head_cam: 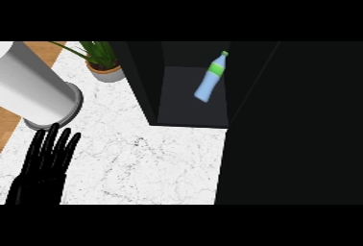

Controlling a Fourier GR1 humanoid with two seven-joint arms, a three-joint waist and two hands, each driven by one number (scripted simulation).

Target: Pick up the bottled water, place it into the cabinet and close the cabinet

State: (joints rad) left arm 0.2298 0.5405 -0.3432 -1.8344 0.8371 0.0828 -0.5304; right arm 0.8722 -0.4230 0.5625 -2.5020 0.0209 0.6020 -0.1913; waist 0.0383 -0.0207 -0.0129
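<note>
Closing the cabinet (pixel 152 86) remains, judging by the bottled water (pixel 211 79) already inside, tilted against its right wall. Near, left of cabinet on tabletop (pixel 149 158): left hand (pixel 46 158) resting, fingers straight, holding nothing. Right hand unseen (probably behind the dark door (pixel 291 134)). Best swung steadily shut, clear of bottle.

A white marble counter (pixel 149 163) with a potted plant (pixel 102 60) at its far edge; a large white cylinder (pixel 35 89) stands left of the plant.
</note>
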